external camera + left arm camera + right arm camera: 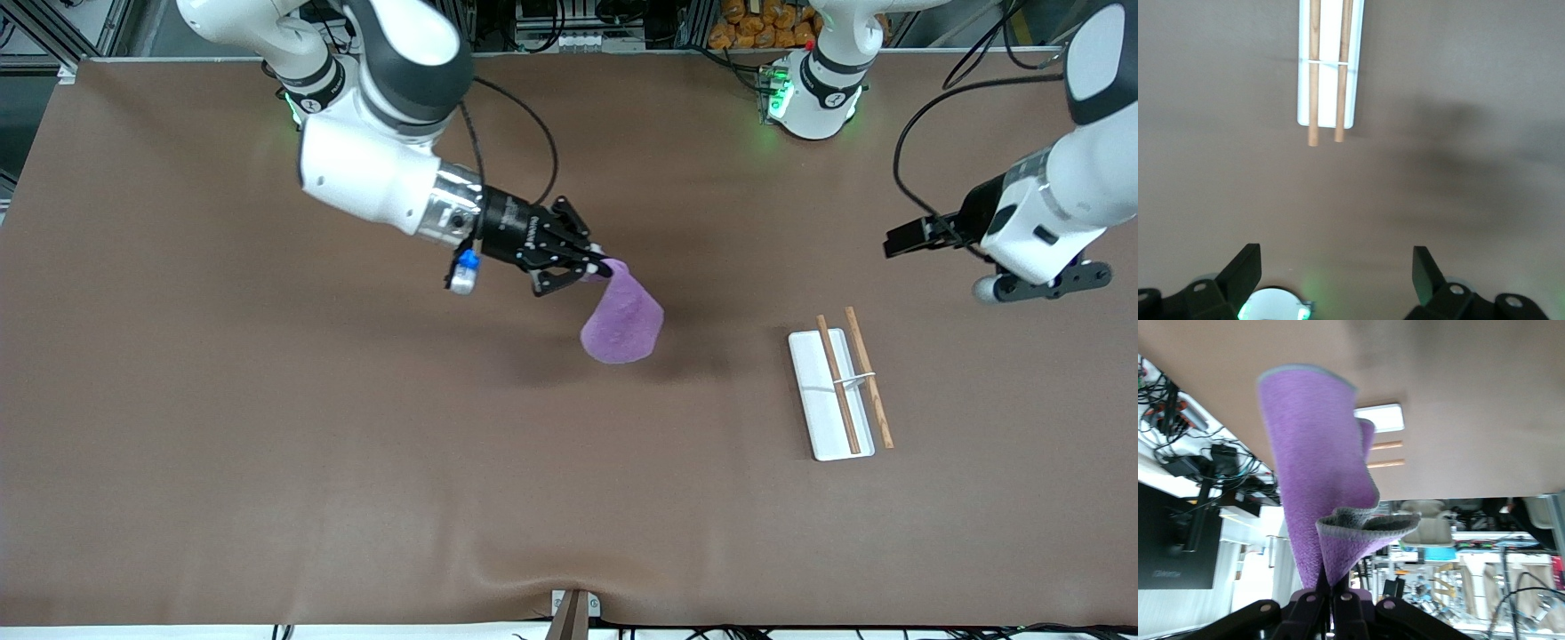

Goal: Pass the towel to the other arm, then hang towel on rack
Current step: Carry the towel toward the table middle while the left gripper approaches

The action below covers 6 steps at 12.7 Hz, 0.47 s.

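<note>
right hand [597, 264]: sits just left of centre in the front view, up in the air over the brown-covered table [267, 427]. its fingers are pressed together, pinching one corner of the small purple cloth towel [622, 322]. the towel hangs from that pinch in a loose cone, its lower edge free, over the middle of the table. in the right wrist view the towel [1318, 487] fills the centre of the frame, gathered into the black fingertips [1317, 599] at the bottom edge.

left hand [907, 238]: at the right edge of the front view, in the air over the left arm's end of the table. fingers spread wide, nothing between them; the left wrist view shows the two black fingers [1245, 270] apart at the bottom of the frame.

rack, a small white rectangular tray with two thin parallel wooden rods joined by a white crosspiece [840, 391]: lies on the table right of centre in the front view, well apart from the towel. in the left wrist view it [1328, 67] appears at top centre. nothing hangs on it.
</note>
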Motion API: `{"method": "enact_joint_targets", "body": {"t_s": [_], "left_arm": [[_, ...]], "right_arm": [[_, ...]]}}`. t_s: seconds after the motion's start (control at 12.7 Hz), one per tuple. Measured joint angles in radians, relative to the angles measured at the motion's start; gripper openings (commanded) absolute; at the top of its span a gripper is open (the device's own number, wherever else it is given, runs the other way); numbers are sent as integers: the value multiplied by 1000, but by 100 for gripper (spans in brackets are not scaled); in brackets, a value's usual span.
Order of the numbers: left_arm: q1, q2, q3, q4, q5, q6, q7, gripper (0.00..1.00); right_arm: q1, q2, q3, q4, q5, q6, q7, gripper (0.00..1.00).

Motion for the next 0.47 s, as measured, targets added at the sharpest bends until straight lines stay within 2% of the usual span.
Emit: {"method": "enact_joint_targets", "body": {"t_s": [0.24, 0.47], "left_arm": [[-4, 37, -3, 0, -40, 45, -49, 100], [-1, 80, -1, 0, -172, 160, -90, 100]], "right_arm": [[35, 58, 0, 32, 4, 50, 0, 0], [36, 71, -3, 53, 5, 51, 0, 0]]}}
